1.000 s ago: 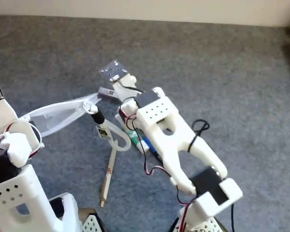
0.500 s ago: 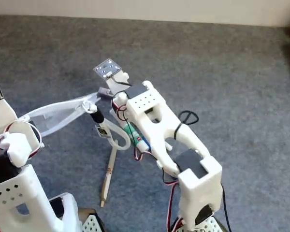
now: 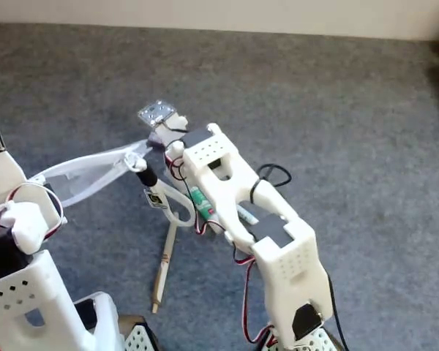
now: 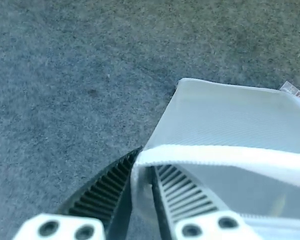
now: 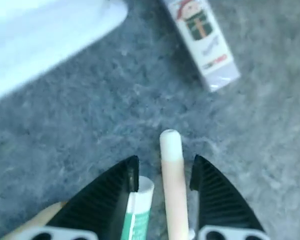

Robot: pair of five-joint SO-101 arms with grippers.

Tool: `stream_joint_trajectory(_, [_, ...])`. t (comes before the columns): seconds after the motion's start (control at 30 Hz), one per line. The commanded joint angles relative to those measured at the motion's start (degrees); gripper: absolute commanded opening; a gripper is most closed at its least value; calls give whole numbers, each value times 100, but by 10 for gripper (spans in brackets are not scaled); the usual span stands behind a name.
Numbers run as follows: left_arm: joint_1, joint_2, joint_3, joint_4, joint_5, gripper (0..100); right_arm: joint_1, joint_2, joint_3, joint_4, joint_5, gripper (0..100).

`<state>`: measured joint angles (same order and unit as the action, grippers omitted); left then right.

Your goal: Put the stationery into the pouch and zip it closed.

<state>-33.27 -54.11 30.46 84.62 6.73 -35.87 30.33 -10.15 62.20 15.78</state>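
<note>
**Figure: Picking up pens for the held pouch**

The left gripper [image 4: 146, 160] has its jaws clenched on the white zip band of the clear mesh pouch [image 3: 80, 175]. That end is lifted off the grey table [image 3: 351, 110]. The pouch's far end lies just beside the right gripper [image 5: 165, 159]. A cream pen [image 5: 172, 200] and a green pen [image 5: 139, 212] sit lengthwise at that gripper. It is not yet clamped on them. A printed eraser box [image 5: 202, 42] and a wooden stick [image 3: 163, 263] lie loose on the table near the pouch.

The step in hand appears to be picking up a pen from the table. From where I stand, then feeding it into the pouch well calls for three things:

- Line the pen up with the length of the opening.
- Lead with the tip, over the zip band rather than against it.
- Let go only once most of the pen is inside.

The left grip should be firm, because a push on the soft rim would likely fold the mouth shut. The strap loop on the pouch could be knocked aside on the approach.
</note>
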Motion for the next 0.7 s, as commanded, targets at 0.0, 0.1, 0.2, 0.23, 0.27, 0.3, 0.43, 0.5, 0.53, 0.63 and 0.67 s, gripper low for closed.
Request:
stream_joint_trajectory(0.0, [-66,101,233,-422,70,7,189,-4,-356,-75,193,156])
stream_joint_trajectory(0.1, [-66,101,277,-484,70,7,268,127,-356,-75,193,156])
stream_joint_trajectory(0.2, [-57,101,277,-484,70,7,365,198,-356,-75,193,156])
stream_joint_trajectory(0.23, [-48,101,277,-484,70,7,400,207,-356,-75,193,156])
stream_joint_trajectory(0.27, [-48,101,277,-492,70,7,426,215,-356,-75,193,156])
stream_joint_trajectory(0.3, [-48,101,277,-492,70,7,453,224,-356,-75,193,155])
stream_joint_trajectory(0.43, [-40,101,277,-492,70,7,462,233,-356,-75,193,98])
stream_joint_trajectory(0.5, [-31,101,259,-457,70,7,462,233,-356,-101,193,61])
stream_joint_trajectory(0.53, [4,101,259,-457,70,7,462,233,-356,-101,193,49])
stream_joint_trajectory(0.63, [84,101,251,-457,70,7,462,233,-356,-110,193,34])
stream_joint_trajectory(0.67, [84,101,242,-466,70,7,462,233,-356,-110,193,28])
